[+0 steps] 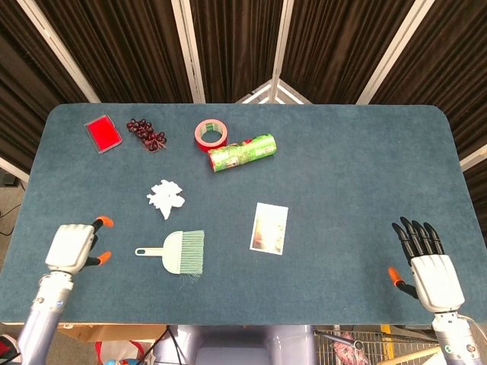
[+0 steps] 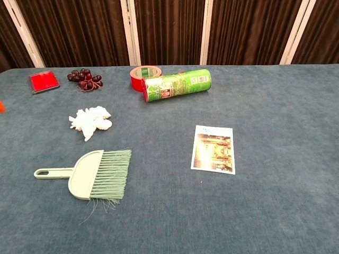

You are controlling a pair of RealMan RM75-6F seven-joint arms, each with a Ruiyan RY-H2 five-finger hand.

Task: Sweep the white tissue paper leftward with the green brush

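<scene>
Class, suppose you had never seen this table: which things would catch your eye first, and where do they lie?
The green brush lies near the front left, its handle pointing toward the left hand beside it. Just behind the brush sits the white tissue paper. At the back, a bright red tape roll touches a green canister lying on its side.

Left hand (image 1: 72, 247): head view shows its back and two orange-tipped fingers sticking out, slightly apart, holding nothing. In chest view only an orange tip (image 2: 1, 106) shows at the left edge, rest cut off. Right hand (image 1: 428, 266): in head view only, wrist and arm cut by the bottom edge. Card (image 2: 213, 148): print too small to read in either view. Can (image 2: 177, 84) label text unreadable; it hides part of the tape (image 2: 143, 73) behind it. Bench (image 2: 275, 211): near edge and both sides cut off in chest view.
</scene>
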